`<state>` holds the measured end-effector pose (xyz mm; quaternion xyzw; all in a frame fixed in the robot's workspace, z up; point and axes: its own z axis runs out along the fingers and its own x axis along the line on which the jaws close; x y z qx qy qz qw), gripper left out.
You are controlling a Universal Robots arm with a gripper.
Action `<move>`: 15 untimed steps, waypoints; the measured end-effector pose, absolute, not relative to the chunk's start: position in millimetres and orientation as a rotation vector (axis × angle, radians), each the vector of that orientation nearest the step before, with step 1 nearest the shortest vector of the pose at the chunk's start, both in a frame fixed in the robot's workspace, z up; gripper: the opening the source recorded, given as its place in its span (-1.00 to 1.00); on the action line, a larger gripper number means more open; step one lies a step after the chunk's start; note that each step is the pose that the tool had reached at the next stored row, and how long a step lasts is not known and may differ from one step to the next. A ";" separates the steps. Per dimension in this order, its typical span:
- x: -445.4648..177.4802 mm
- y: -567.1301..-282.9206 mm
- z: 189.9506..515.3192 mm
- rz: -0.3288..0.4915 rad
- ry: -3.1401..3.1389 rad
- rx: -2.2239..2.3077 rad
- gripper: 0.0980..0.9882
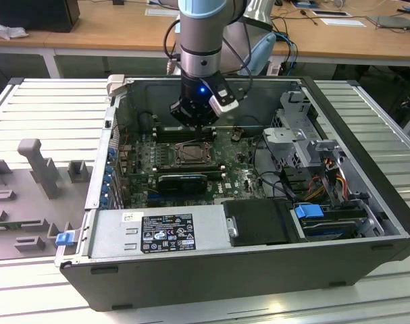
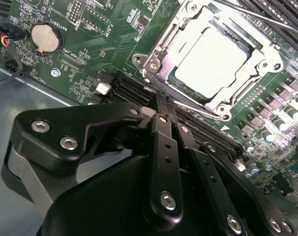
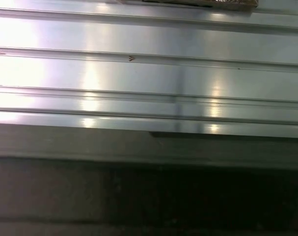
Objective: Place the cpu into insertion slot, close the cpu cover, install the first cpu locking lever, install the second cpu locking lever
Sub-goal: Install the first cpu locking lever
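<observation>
The gripper (image 2: 161, 110), fingers pressed together on nothing I can make out, hangs just beside the insertion slot (image 2: 149, 63), the cpu (image 2: 212, 59) edge-hidden under the cpu cover (image 2: 180, 38).

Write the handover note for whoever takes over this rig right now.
The gripper is shut and empty, with its tips beside the far edge of the insertion slot.
The cpu sits in the slot, and the cpu cover lies down over it.
Done: cpu placed, cover closed.
Left: one locking lever lies along the socket's side by the gripper. I cannot tell whether either lever is latched.
</observation>
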<state>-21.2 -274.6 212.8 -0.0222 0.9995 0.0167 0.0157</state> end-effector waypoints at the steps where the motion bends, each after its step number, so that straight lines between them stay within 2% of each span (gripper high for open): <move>1: -20.9 -274.7 212.8 0.052 3.109 -0.069 -0.98; 15: -19.6 -274.8 211.8 0.051 3.118 -0.053 -0.98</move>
